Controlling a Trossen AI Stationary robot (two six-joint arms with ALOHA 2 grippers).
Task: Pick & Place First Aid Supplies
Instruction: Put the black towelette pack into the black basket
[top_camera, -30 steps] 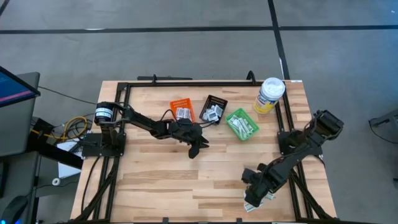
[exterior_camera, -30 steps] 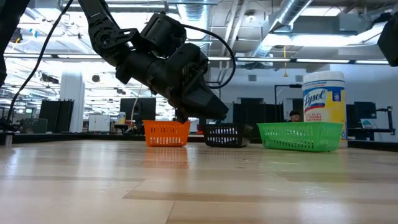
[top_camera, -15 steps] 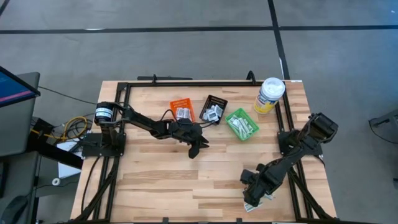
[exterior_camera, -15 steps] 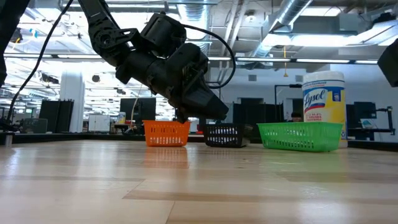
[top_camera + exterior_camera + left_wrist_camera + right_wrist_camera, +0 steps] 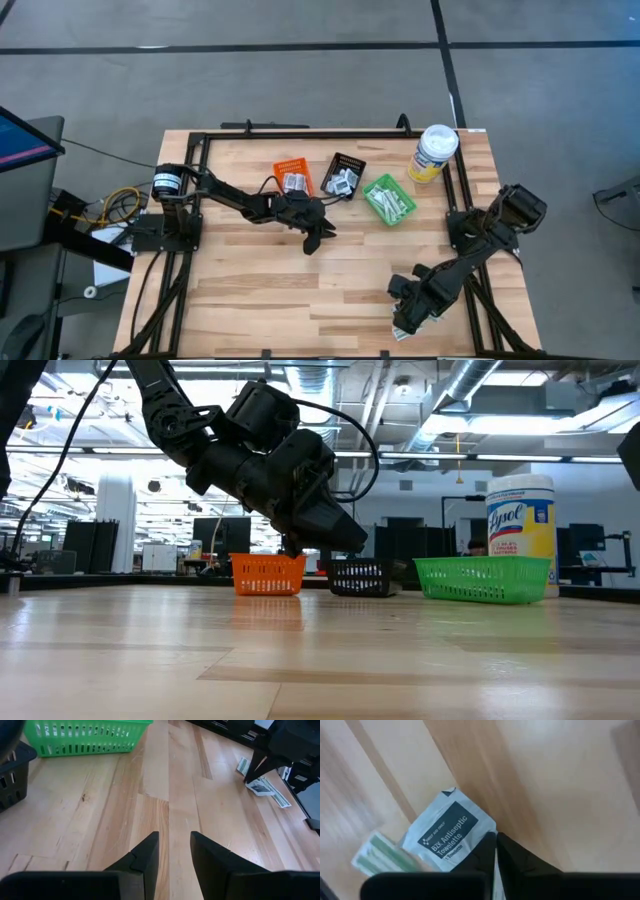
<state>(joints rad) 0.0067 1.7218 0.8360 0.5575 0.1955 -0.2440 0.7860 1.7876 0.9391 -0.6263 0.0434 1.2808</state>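
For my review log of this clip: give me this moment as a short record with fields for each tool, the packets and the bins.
left tool: open, empty, above bare table near orange bin
right tool: shut, on a white towelette packet at the table's near right
loose packets: green strip beside the towelette
bins: orange, black bin, green bin, all holding packets
canister: far right

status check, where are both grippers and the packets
Right gripper shut, down at the towelette packet near the table's front edge. Left gripper open, empty, above bare table by the bins. Nothing in the way.
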